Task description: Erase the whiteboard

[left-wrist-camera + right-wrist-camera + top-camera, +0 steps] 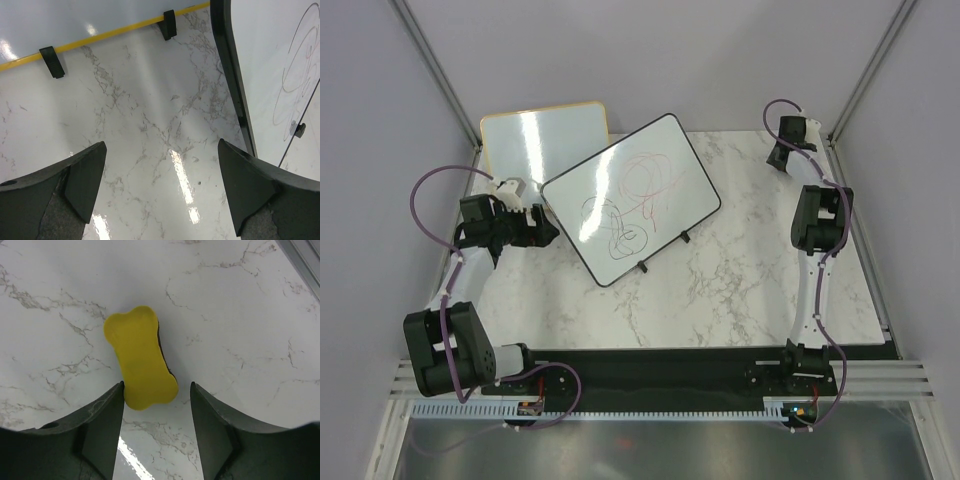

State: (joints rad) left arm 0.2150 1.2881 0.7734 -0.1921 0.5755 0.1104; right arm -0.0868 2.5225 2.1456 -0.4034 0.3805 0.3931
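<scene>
Top external: whiteboard (632,198) bears red, dark looping scribbles (620,228), unreadable.

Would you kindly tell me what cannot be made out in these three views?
Yellow bone-shaped eraser: top view, hidden beneath the right tool.
Large black-framed whiteboard: left wrist view, mostly cut off at the right edge.
Smaller orange-framed whiteboard: top view, near corner covered by the black-framed board.
Red and dark scribbles: top view, too small to read.
Tool-to-eraser contact: right wrist view does not settle it.
</scene>
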